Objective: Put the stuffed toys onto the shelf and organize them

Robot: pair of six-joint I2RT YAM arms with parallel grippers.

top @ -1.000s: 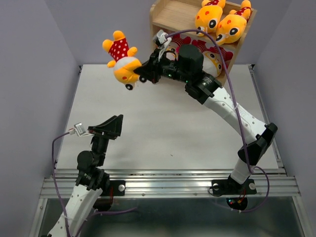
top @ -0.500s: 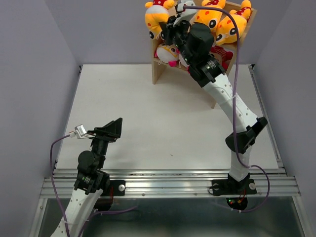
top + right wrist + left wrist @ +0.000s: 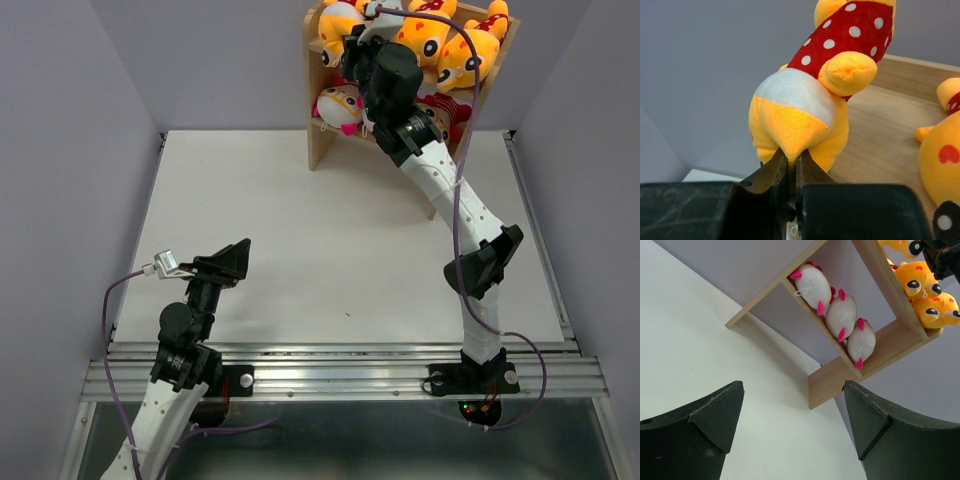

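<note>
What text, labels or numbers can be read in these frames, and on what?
No readable text in any view.
The shelf: bare wood, no label or mark.
The orange toy held in the right gripper: white dots only, no lettering.
The white-faced toy: a small white loop, no print visible on it.

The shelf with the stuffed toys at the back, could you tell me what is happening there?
The right gripper is pinching an orange toy at the left end of the top tier of the shelf, beside two other orange toys. Three white toys with pink ears line the lower tier. The left gripper hangs open over the table, holding nothing.
</note>
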